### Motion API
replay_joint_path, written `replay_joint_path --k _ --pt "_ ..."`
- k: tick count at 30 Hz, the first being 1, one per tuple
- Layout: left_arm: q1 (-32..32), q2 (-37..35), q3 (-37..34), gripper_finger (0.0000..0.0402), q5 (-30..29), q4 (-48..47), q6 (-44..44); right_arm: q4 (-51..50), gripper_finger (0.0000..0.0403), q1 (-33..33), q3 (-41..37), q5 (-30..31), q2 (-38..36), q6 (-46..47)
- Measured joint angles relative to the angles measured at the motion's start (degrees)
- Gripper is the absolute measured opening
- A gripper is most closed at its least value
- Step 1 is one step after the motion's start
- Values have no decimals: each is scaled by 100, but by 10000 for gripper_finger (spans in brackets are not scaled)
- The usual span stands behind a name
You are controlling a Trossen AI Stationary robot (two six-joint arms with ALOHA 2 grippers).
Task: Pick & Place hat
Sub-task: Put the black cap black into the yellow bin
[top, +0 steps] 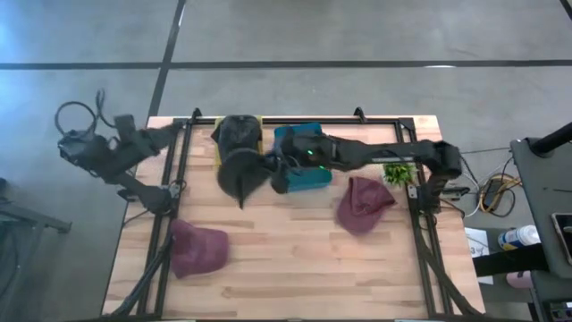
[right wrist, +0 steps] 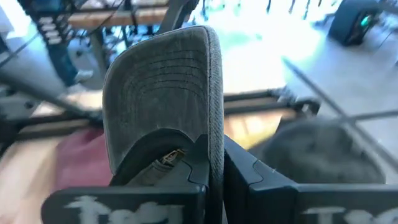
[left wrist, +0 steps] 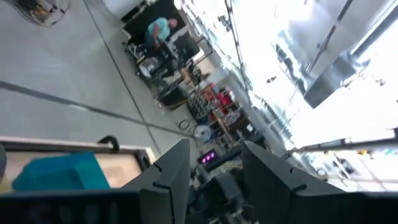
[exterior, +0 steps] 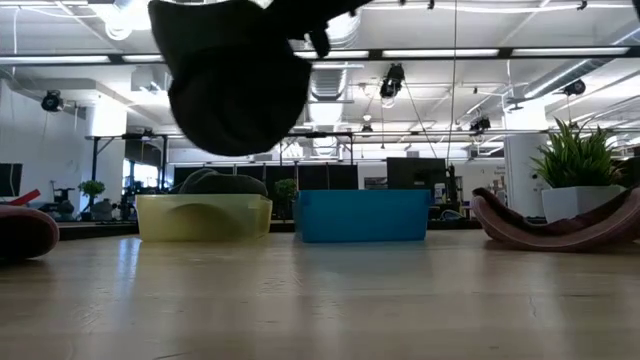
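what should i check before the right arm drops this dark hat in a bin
1. Right gripper shut on the dark hat: ok.
2. Hat clear of the table, hanging in the air in the low view: ok.
3. Hat over a bin: ok, it hangs over the yellow bin.
4. Yellow bin free: not ok, another dark hat already lies in it.
5. Blue bin contents: cannot tell.
6. Left gripper out of the way, over the table's left side: ok.

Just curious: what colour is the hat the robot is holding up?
Dark grey, almost black; the hat shows best in the right wrist view, pinched by the right gripper.
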Motion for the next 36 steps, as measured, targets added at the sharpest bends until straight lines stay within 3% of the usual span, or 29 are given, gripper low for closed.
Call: replay_joint_path --k 7,17,22,26,36 --pt "-2 -117 -17 138 97 -30 407 1177 13 -554 853 22 862 -922" --pt "-9 -297 -6 138 91 -5 1193 858 13 -1016 2795 -420 2766 -2517" --pt "-4 -394 -6 138 89 -9 1244 1170 13 -1008 3402 59 3318 -3943" --pt "-4 -460 -6 138 85 -13 1378 1171 13 -1017 3443 182 3371 -4396" --pt "-6 -490 -10 138 -84 -130 1485 832 13 -952 2629 252 3369 -5432"
